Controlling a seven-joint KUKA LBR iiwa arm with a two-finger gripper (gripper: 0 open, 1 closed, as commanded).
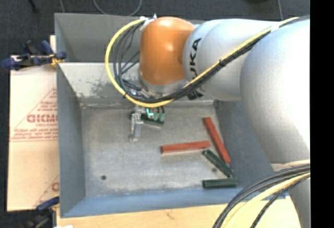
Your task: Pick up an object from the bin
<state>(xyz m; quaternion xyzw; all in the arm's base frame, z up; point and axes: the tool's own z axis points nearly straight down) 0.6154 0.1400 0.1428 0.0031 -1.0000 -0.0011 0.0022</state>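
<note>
gripper (137,127) above bare bin floor (104,159) | claw state: cannot tell | nearest: red stick (185,147), lying flat | likely light, stiff, slim — pinch across its middle

Big white arm (250,65) comes in from right and takes up much of right side. Arm bends down at its end. Round orange cover (163,49) sits on top of wrist, facing up. Yellow cable (110,52) loops round left side of orange cover, then runs back along arm. Thin black cables (122,68) hang inside that loop. Gripper (138,127) pokes out below wrist, pointing down. Gripper is small and grey. Small green part (155,116) sits on its right side.
</note>
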